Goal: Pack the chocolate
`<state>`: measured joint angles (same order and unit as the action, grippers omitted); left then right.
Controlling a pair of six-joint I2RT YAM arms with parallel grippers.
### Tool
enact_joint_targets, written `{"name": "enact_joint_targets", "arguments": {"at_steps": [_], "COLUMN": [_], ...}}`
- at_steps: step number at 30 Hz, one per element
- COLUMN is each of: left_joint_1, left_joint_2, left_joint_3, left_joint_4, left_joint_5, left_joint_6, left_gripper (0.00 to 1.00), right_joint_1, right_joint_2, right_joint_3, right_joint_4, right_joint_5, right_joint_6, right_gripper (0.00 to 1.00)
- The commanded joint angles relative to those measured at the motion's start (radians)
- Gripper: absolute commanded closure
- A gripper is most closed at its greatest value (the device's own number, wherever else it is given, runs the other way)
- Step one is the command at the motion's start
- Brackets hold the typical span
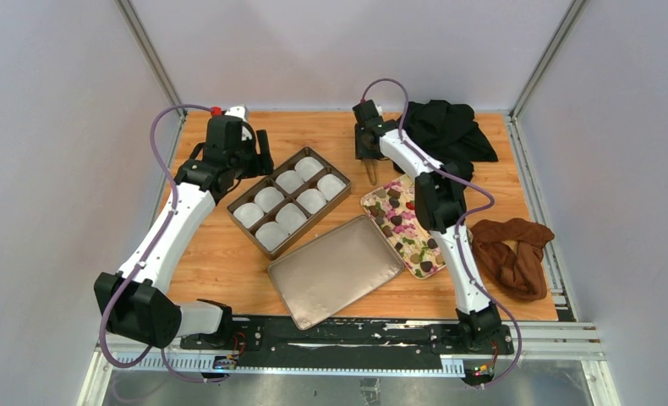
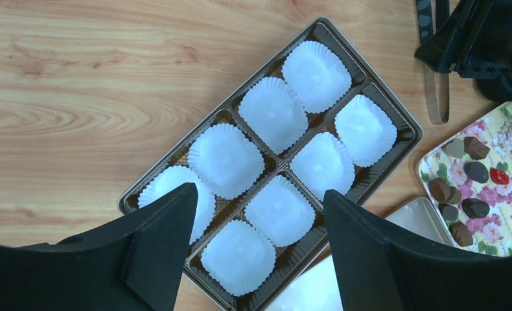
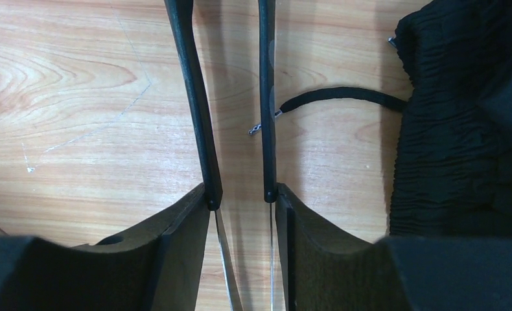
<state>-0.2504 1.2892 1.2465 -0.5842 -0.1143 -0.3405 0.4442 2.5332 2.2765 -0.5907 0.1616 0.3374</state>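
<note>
Pinching slim flat metal tongs [image 3: 195, 97] in right gripper [image 3: 240, 194], over grainy wooden table [image 3: 78, 97]. Holding left gripper [image 2: 260, 194] spread wide above brown plastic eight-cell box [image 2: 413, 129] of crimped white paper cups [image 2: 273, 113]. Lying on glossy flower-print rectangular tray [image 2: 506, 136] just beside: small dark brown chocolate pieces [image 2: 476, 172].

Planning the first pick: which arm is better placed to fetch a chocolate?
Right: right fingers grip tongs near the tray of chocolate; left fingers hover open over the cup box.
</note>
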Motion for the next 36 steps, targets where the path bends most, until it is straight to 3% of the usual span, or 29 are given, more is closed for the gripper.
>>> {"name": "enact_joint_targets", "arguments": {"at_steps": [1,13,15,18,20,29,33,36], "left_joint_1": [0.003,0.003,0.003,0.003,0.003,0.003,0.003,0.003], "left_joint_2": [-0.018,-0.031,-0.031,-0.03,-0.029,-0.025,-0.021,-0.015], "left_joint_3": [-0.016,-0.027,-0.027,-0.027,-0.027,-0.027,-0.027,-0.026], "left_joint_4": [0.01,0.006,0.006,0.005,0.003,0.009,0.015,0.017], "left_joint_5": [-0.005,-0.008,-0.008,-0.006,-0.004,-0.001,0.004,0.009], "left_joint_6": [0.001,0.008,0.008,0.008,0.008,0.005,0.003,0.001], "left_gripper": [0.24,0.24,0.24,0.24,0.23,0.23,0.24,0.23], "right_joint_1": [0.038,0.058,0.06,0.062,0.062,0.063,0.065,0.064], "right_joint_2": [0.016,-0.014,-0.023,-0.041,-0.059,-0.114,-0.111,-0.091], "right_joint_3": [-0.05,-0.116,-0.132,-0.156,-0.186,-0.31,-0.343,-0.311], "right_joint_4": [-0.06,0.016,0.024,0.031,0.042,0.072,0.075,0.073], "right_joint_5": [-0.008,-0.144,-0.146,-0.132,-0.115,-0.083,-0.077,-0.084], "right_joint_6": [-0.02,-0.106,-0.116,-0.121,-0.125,-0.127,-0.125,-0.137], "right_gripper": [0.55,0.65,0.61,0.43,0.38,0.36,0.42,0.61]}}
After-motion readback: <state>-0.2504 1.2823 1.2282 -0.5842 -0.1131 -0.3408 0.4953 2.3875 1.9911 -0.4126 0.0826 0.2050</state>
